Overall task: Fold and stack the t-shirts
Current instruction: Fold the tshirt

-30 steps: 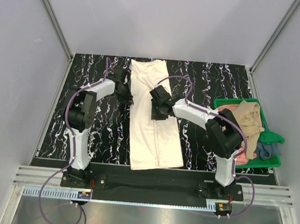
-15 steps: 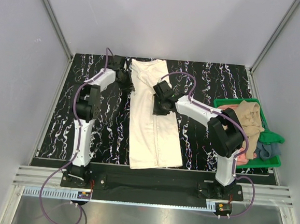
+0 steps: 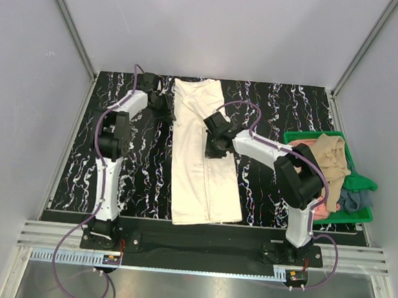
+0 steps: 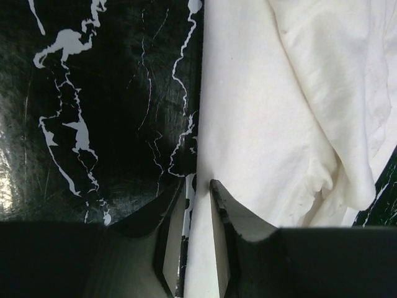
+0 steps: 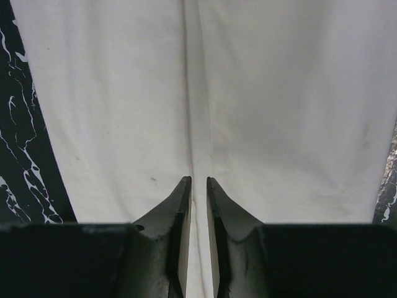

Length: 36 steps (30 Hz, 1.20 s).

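My left claw (image 4: 198, 186) hovers low with its two fingers slightly apart. The left edge of the large cream cotton t-shirt (image 3: 203, 184) runs straight up from the gap between them. Black white-veined marble tabletop (image 4: 93, 112) lies to the left of that claw, and smooth cloth lies to its right. A rumpled fold is farther right.

My right claw (image 5: 198, 180) sits directly over the same shirt, its fingers drawn close with only a thin slit between. They are lined up with a lengthwise seam that runs ahead of the tips. I cannot tell whether they pinch any cloth. Flat cream fabric spreads on both sides of this claw.

Well off to the right of my right claw stands a green plastic bin (image 3: 363, 214). In it are heaped a tan t-shirt (image 3: 329, 159), a grey-blue t-shirt (image 3: 355, 200) and a salmon-pink t-shirt (image 3: 320, 208).
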Tool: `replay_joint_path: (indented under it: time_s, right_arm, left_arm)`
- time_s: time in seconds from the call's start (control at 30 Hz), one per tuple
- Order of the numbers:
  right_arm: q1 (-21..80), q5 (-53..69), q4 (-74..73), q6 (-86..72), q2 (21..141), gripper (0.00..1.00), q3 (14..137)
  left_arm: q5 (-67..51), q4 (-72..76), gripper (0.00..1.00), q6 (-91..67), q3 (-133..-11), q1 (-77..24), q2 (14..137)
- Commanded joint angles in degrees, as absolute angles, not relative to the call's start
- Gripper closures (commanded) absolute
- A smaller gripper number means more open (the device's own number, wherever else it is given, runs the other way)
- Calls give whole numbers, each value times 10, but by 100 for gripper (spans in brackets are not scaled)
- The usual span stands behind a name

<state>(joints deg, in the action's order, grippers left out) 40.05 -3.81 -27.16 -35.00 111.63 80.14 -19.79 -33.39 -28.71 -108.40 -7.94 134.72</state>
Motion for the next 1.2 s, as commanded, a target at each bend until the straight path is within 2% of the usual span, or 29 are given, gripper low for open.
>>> replay_joint_path:
  time_s: [0.0,0.17,0.53,0.73,0.87,1.07,1.17]
  right_arm:
    - [400,-55,-264,-359,1124,78,797]
    - [402,-52,-265,-363,1141,78,805]
    - [406,-72,-265,-366,1158,79,799]
    - [409,-75,-266,-370,1164,82,801]
    - [410,-77,-266,-367,1157,100,803]
    - [410,-64,-265,-359,1139,100,809]
    - [409,-58,-266,-356,1134,100,808]
  left_arm:
    - [-220,-340,71,-274,-1072,-81,1296]
    - [-225,-341,70,-276,-1053,-80,1241]
    - [-221,-341,69,-265,-889,-93,1025]
    - [-208,-339,68,-253,-817,-112,948]
    - [-205,-324,67,-267,-771,-131,932]
    - [-216,-237,68,-320,-667,-179,961]
    - [-217,-218,68,-330,-663,-194,997]
